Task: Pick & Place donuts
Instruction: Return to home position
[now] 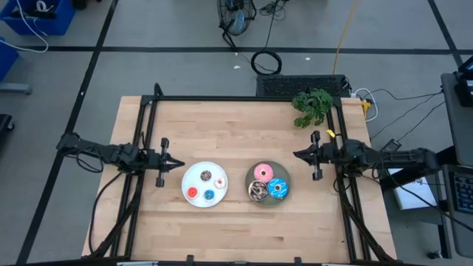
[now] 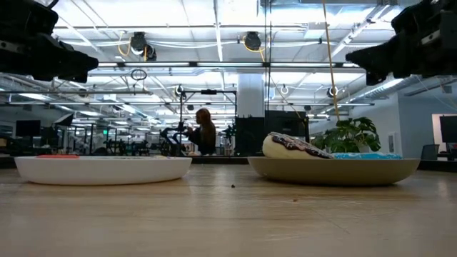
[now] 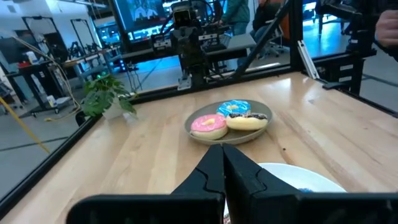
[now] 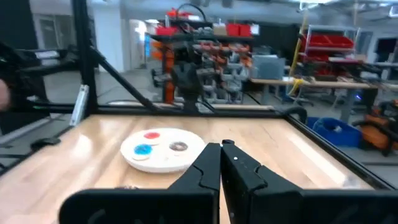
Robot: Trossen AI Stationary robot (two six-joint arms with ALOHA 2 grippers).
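Our main worry is a low sweep homeward clipping a plate rim and tipping donuts (image 1: 278, 188) out. Our left hand (image 1: 179, 163) hovers just beside the white plate (image 1: 194, 177), fingers pressed together and holding nothing; our right hand (image 1: 297, 154), likewise closed and empty, sits near the grey plate (image 1: 279, 171). Four small donuts (image 1: 205, 176) lie on the white plate, three larger donuts (image 1: 261, 173) on the grey one, all clear of both hands.

Four donuts (image 1: 205, 176) lie on the left plate (image 1: 186, 182), three on the right plate (image 1: 281, 171).
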